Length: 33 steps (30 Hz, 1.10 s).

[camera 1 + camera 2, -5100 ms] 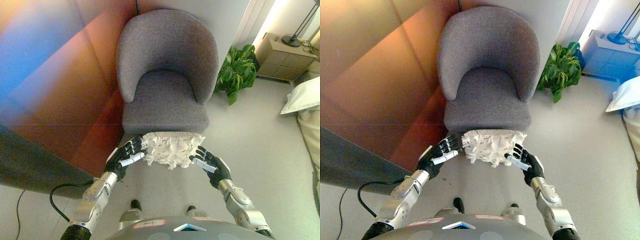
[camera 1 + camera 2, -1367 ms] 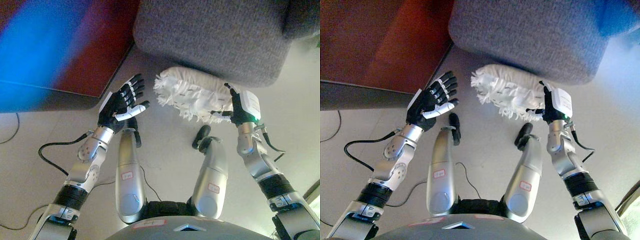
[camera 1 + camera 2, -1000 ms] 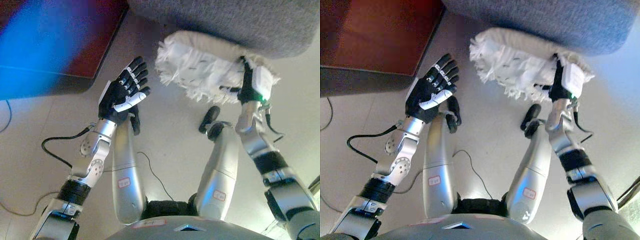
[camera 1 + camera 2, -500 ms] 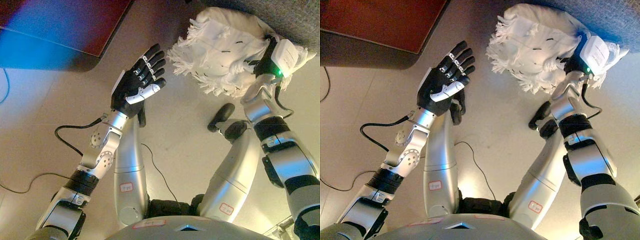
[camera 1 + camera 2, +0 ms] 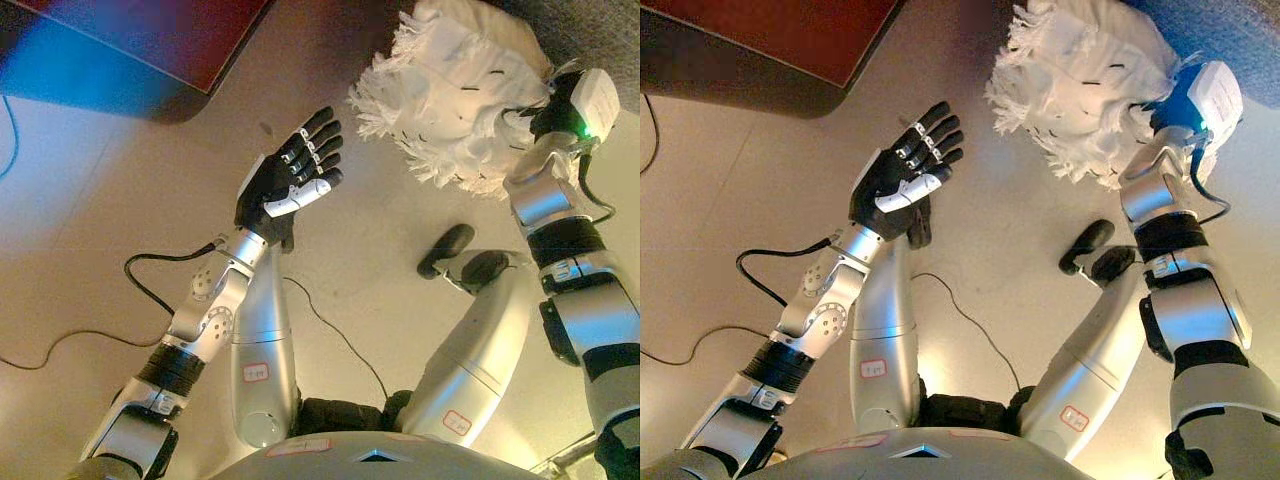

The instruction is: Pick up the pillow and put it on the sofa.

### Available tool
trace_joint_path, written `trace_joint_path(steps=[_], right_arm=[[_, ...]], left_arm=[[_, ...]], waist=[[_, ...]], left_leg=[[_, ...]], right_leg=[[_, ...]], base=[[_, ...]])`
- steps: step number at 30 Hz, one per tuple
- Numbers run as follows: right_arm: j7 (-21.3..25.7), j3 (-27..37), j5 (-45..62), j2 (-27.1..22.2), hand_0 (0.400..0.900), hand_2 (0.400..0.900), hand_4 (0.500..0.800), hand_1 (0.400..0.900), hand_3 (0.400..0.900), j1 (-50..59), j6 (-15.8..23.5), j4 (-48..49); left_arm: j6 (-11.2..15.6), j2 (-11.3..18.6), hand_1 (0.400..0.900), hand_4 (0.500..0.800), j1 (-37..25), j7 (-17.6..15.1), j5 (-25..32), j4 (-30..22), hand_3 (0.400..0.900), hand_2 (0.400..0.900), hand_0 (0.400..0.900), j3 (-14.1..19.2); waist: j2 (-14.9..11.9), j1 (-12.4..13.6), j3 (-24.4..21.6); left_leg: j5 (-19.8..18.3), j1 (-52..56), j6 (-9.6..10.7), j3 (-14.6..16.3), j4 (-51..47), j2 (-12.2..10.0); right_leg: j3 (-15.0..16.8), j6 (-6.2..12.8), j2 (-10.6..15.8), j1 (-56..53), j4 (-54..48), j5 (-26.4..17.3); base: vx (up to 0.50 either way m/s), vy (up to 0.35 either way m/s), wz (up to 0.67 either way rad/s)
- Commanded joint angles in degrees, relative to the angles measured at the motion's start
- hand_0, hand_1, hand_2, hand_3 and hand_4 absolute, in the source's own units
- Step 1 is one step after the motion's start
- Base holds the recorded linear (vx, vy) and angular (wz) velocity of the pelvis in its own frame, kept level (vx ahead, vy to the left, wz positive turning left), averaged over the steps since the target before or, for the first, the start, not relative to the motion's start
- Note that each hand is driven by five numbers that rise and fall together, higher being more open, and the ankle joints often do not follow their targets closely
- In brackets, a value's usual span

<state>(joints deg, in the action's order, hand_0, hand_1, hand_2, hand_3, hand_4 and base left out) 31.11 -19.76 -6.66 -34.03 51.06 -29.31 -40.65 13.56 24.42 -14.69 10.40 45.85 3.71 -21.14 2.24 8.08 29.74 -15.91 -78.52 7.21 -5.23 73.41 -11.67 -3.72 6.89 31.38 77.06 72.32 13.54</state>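
Left hand (image 5: pixel 290 186): raised over the floor (image 5: pixel 120 200), fingers spread and straight, holding nothing, just beside the pillow's near edge, apparently poised to brace that side. Fringed white pillow (image 5: pixel 455 95): resting on the floor, below the grey sofa seat (image 5: pixel 590 25). Right hand (image 5: pixel 560 105): against the pillow's far side; fingers closing on its edge.
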Motion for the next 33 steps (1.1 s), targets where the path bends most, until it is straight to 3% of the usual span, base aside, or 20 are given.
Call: trace_joint_path(steps=[1,8,12,15,22,30,33], right_arm=[[3.1,2.2,2.4,4.6,0.4,0.4,0.5,0.4,0.4,-3.2,5.3,5.8],[7.2,6.3,0.5,5.8,0.4,0.4,0.5,0.4,0.4,-9.9,12.3,15.0],[9.5,8.6,-2.3,7.7,0.4,0.4,0.5,0.4,0.4,-18.4,17.3,24.4],[9.1,10.3,-4.3,7.3,0.4,0.4,0.5,0.4,0.4,-26.0,20.6,31.7],[7.1,14.2,-7.4,4.6,0.4,0.4,0.5,0.4,0.4,-40.3,27.5,44.1],[1.8,19.0,-10.6,4.1,0.4,0.4,0.5,0.4,0.4,-53.0,32.6,54.2],[0.1,20.5,-9.2,3.9,0.4,0.4,0.5,0.4,0.4,-55.7,33.1,56.6]], left_arm=[[4.5,-1.3,0.9,0.8,-1.3,-0.4,-0.9,-7.7,0.9,0.9,0.9,1.9],[5.8,-1.9,0.9,0.8,0.0,-3.4,-2.8,-8.2,0.9,0.9,0.9,2.4],[5.8,-0.7,0.9,0.8,1.7,-8.5,-7.3,-8.7,0.9,0.9,0.9,2.8],[4.9,0.3,0.9,0.8,4.7,-11.0,-8.1,-8.2,0.9,0.9,0.9,4.7],[2.0,0.4,0.9,0.8,12.1,-15.9,-8.8,-5.8,0.9,0.9,0.9,9.8],[-2.5,-2.2,0.9,0.8,20.5,-15.3,-8.5,-6.9,0.9,0.9,0.9,14.2],[-4.2,-2.5,0.9,0.8,22.1,-14.8,-9.0,-7.8,0.9,0.9,0.9,14.9]], waist=[[0.5,1.3,0.1],[-1.3,0.1,0.1],[-3.4,-0.3,0.1],[-5.4,-0.5,0.0],[-7.7,-1.8,-5.9],[-7.2,-4.0,-15.8],[-7.3,-4.1,-18.8]], left_leg=[[4.1,5.8,-1.5,-1.4,-9.7,-3.8],[6.8,17.9,-0.8,1.2,-21.8,-5.6],[9.0,27.3,-0.6,2.5,-31.0,-5.9],[12.8,34.9,-1.0,3.6,-38.7,-5.5],[15.0,54.0,-0.7,10.1,-52.1,-5.8],[19.0,74.5,-1.0,16.7,-69.7,-3.3],[19.4,78.0,-1.3,17.7,-73.0,-2.5]], right_leg=[[3.0,2.14,-0.8,-2.8,-10.3,-9.9],[-2.0,2.04,-3.2,-16.2,-20.9,-11.2],[-6.7,3.1,-3.4,-26.8,-30.8,-13.4],[-9.4,3.08,-3.6,-35.4,-39.6,-16.8],[-14.3,4.19,-6.5,-54.2,-53.8,-19.7],[-15.9,5.83,-11.5,-72.2,-69.1,-24.1],[-16.3,5.93,-11.9,-74.7,-71.0,-25.1]], base=[[0.01,-0.037,-0.12],[0.02,-0.047,-0.08],[0.08,-0.148,0.02],[0.11,-0.129,0.05],[0.19,-0.06,-0.05],[0.2,0.035,-0.09],[0.15,-0.001,-0.09]])
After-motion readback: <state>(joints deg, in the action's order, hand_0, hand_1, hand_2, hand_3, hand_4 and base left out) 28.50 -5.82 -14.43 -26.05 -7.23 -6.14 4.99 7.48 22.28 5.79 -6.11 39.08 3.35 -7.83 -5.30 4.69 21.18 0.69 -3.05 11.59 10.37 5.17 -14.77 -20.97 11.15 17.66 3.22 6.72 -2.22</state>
